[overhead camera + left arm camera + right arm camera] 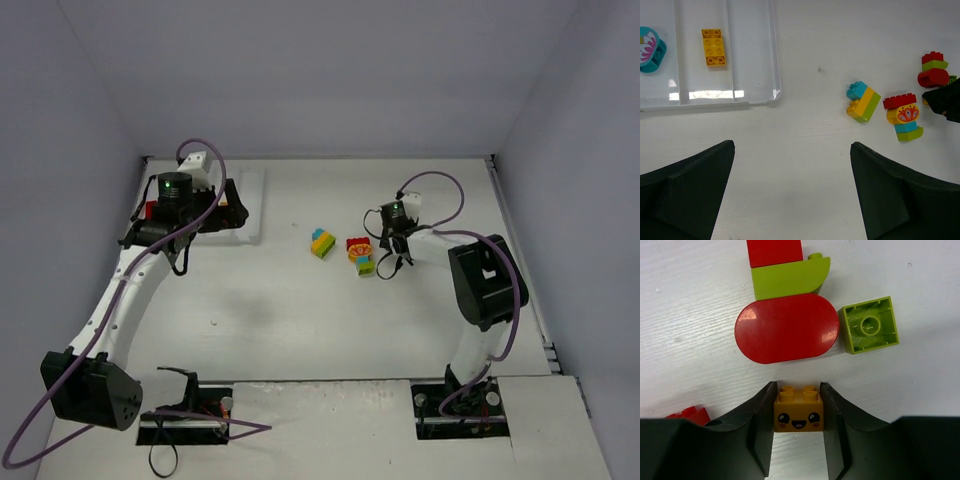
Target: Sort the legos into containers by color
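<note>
Legos (pixel 322 243): mixed clumps mid-table, right of the tray (pixel 775 75).
Right gripper (pixel 798 385): fingers clamped on a smiley yellow brick (pixel 798 415).
Left gripper (pixel 792 145): fingers wide apart, by the tray.

Red rounded brick (pixel 787 328) looked glossy plastic w/ light glints; lime brick (pixel 870 325) & yellow face brick (pixel 798 415) were smooth plastic, less shine. Tray (pixel 752 50) was glossy white plastic, poss. semi-clear. Table (pixel 690 300) was matt white, faint grain. Matt black on right gripper (pixel 798 387) fingers (pixel 760 430).
</note>
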